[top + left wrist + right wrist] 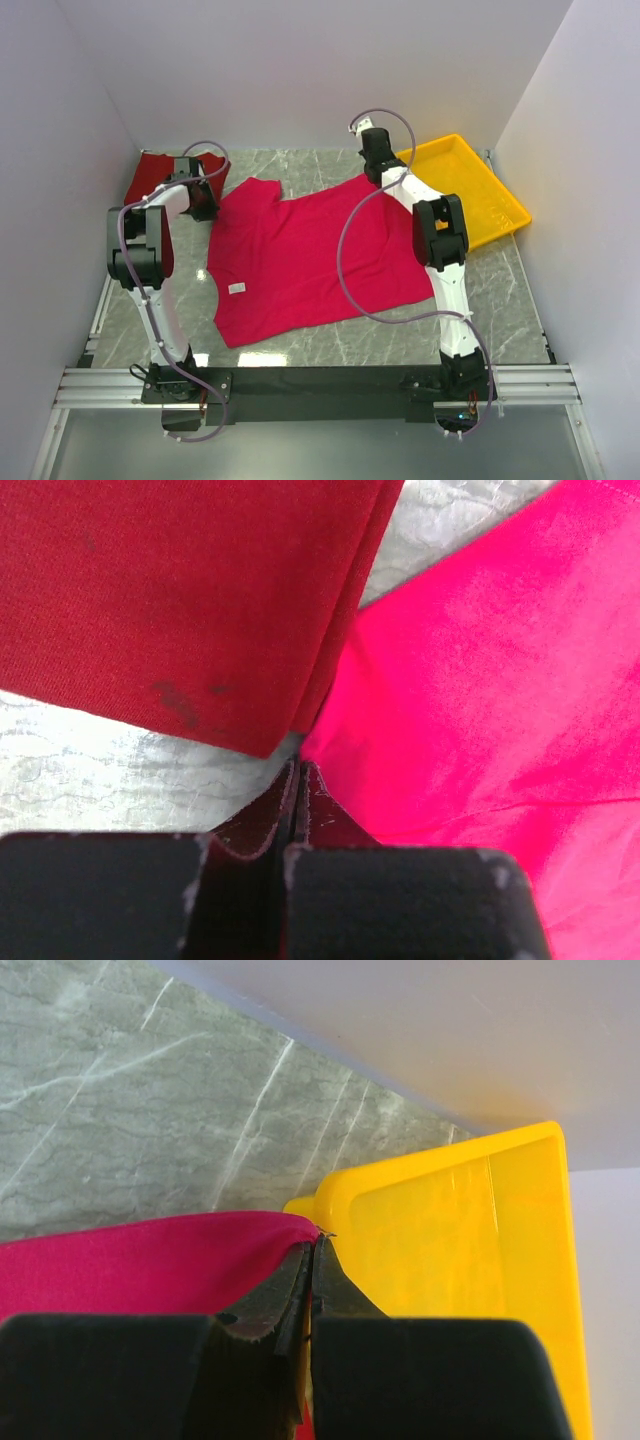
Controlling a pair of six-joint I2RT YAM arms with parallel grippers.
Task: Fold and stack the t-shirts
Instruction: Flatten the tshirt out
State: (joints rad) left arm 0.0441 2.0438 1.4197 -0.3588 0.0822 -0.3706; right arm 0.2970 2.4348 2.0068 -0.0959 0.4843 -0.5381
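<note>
Grey marble-look table top (400, 330) carries everything, with both arms reaching to its far side. We see the bright crimson cloth t-shirt (310, 260) spread mostly flat across the middle and not folded yet. Spread out like that, its edges are easy to get at for a first fold.

The yellow plastic tray (500, 215) sits at the far right corner. The crimson shirt's far right edge ends just beside its near corner, and the tray looks to play no part in this job.

The darker maroon-red t-shirt (150, 170) lies at the far left corner, already a folded block with stacked edges in the left wrist view. We judge it is parked there as the base of the stack.

The left gripper (298, 780) is down at the crimson shirt's far left edge, right next to the maroon block's corner. Its fingers are pressed together with no gap and seem to nip the cloth edge.

The right gripper (312, 1250) is at the far right edge, fingers closed on a raised lip of crimson fabric.

Two pinches on the far edge, one at each end, read to us as the set-up for pulling that edge toward the near side.

The small white tag (238, 289) shows near the crimson shirt's near left part.
</note>
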